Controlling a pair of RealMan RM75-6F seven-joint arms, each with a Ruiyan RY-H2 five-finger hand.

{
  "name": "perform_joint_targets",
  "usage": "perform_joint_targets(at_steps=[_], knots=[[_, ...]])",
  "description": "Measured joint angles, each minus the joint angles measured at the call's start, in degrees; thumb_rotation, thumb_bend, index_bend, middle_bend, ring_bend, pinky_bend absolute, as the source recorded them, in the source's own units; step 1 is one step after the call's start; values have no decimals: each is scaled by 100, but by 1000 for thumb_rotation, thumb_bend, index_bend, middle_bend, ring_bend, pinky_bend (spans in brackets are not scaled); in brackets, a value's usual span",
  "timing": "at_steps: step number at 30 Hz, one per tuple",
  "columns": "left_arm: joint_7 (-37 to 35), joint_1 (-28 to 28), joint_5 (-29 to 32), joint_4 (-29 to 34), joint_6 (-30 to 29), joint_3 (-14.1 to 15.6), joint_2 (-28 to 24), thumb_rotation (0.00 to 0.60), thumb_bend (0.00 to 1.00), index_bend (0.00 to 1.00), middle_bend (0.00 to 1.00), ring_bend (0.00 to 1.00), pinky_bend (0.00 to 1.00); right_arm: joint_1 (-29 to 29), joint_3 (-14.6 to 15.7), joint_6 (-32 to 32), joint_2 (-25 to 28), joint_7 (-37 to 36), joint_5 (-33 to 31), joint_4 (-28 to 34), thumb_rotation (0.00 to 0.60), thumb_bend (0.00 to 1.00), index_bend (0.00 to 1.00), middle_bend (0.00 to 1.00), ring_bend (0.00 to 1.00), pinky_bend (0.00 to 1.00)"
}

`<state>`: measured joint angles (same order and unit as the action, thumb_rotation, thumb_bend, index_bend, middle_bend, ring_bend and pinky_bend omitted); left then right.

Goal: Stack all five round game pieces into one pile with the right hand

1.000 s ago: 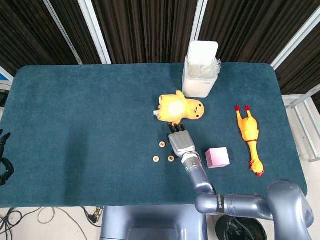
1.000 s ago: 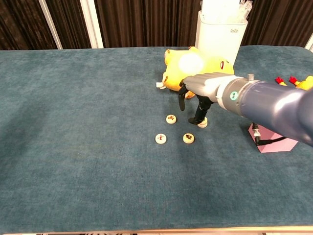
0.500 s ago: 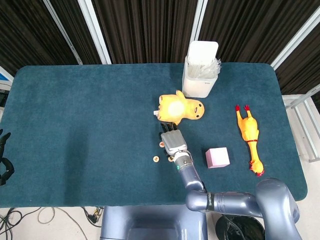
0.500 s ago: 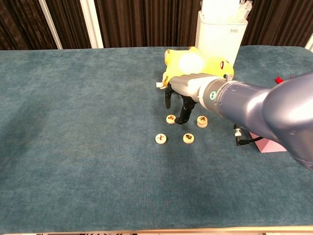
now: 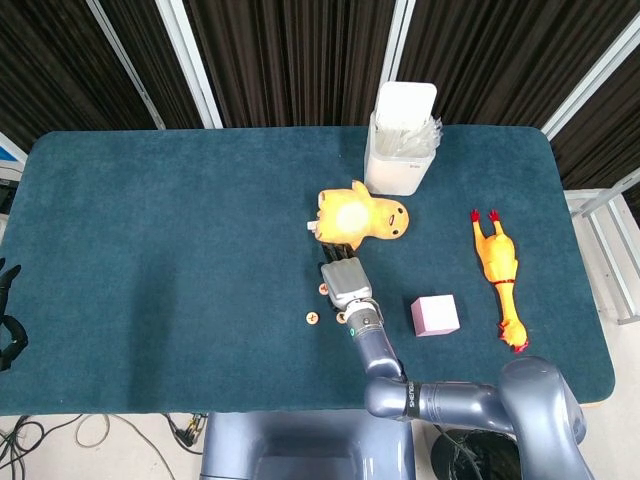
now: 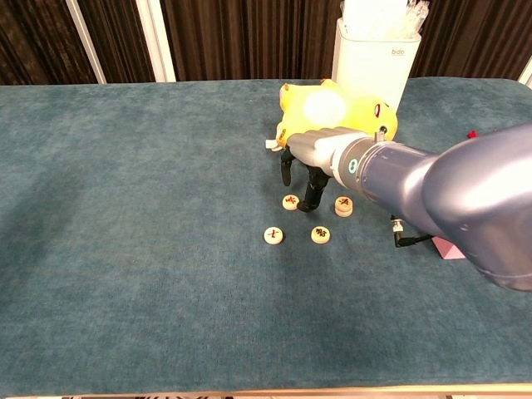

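While hovering empty with fingers spread downward, right hand (image 6: 309, 170) straddles piece (image 6: 290, 202) at its left fingertips; stacked pile (image 6: 343, 205) just right.

a long table (image 5: 150, 250) with rounded corners, covered in dark teal cloth, fills the scene. behind it hang black pleated curtains (image 5: 290, 60) crossed by slanted white bars (image 5: 188, 62). pale floor with tangled cables (image 5: 60, 432) shows below the near edge.
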<state>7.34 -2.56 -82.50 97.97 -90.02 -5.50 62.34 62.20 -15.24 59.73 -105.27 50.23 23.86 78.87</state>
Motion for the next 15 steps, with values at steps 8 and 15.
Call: perform_joint_targets(at_steps=[8, 15], knots=[[12, 0, 3, 1, -4, -3, 8, 600, 824, 108, 0, 0, 18, -20, -13, -17, -118, -83, 64, -191, 600, 395, 412, 0, 0, 0], [13, 1, 4, 1, -5, -3, 8, 600, 824, 108, 0, 0, 18, -18, -24, -102, -183, -79, 48, -327, 600, 395, 425, 0, 0, 0]])
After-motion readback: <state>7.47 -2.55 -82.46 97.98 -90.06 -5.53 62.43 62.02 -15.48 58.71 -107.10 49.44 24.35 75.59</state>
